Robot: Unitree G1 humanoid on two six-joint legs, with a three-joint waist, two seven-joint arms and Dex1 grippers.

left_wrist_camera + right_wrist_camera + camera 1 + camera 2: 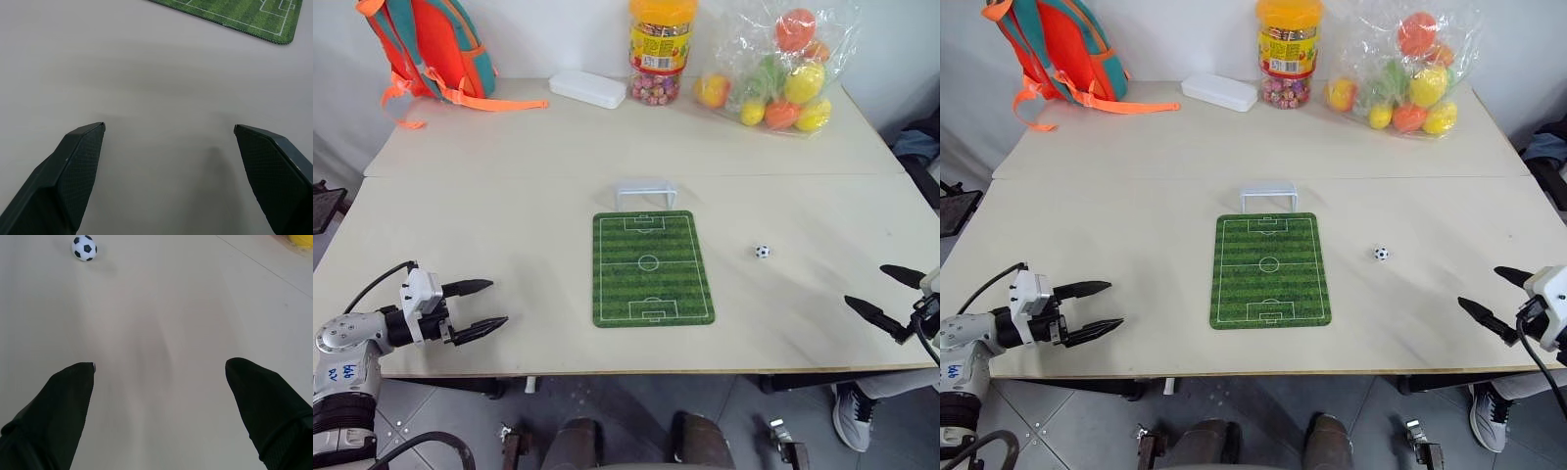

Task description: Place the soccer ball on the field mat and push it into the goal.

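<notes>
Right gripper [886, 292], fingers wide apart and empty, should straddle the soccer ball [763, 252] squarely, pinching gently so it can't roll off before reaching the field mat [651, 267].

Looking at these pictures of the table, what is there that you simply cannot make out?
- Backpack: its top is cut off by the left eye view's upper edge.
- Candy jar: label print is too small to read.
- Bag of plastic balls: the count is unclear, since the balls overlap.
- Right claw: its wrist runs off the picture's right edge.
- Goal: any netting is too small to tell.
</notes>
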